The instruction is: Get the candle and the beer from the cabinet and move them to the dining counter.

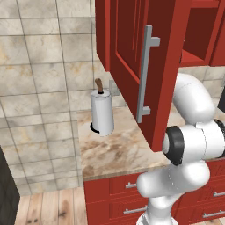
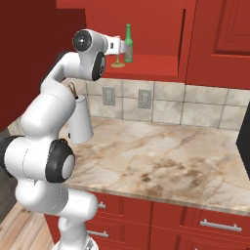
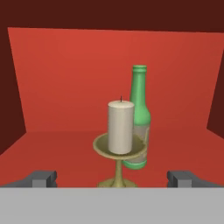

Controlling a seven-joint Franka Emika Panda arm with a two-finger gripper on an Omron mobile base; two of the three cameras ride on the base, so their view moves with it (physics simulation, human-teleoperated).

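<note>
Inside the open red cabinet (image 2: pixel 156 64) a cream candle (image 3: pixel 120 127) stands on a brass holder (image 2: pixel 117 63). Just behind it to the right rises the green beer (image 3: pixel 140 107) bottle (image 2: pixel 128 43). My gripper (image 3: pixel 113 179) is open at the shelf's front edge, its fingertips (image 3: pixel 41 178) spread wide to either side of the holder's foot and touching nothing. In the right base view my gripper (image 2: pixel 121 46) is raised to the shelf and covers the candle's top. The cabinet's door (image 1: pixel 132 57) hangs open with its silver handle (image 1: pixel 147 72). The dining counter is out of view.
A paper towel roll (image 1: pixel 102 112) stands on the marbled wall counter (image 2: pixel 161 156) under the cabinet, left of my arm. Two outlets (image 2: pixel 108 95) sit in the tiled wall. Red drawers (image 2: pixel 215 224) run below. A dark appliance (image 2: pixel 244 141) is at the right edge.
</note>
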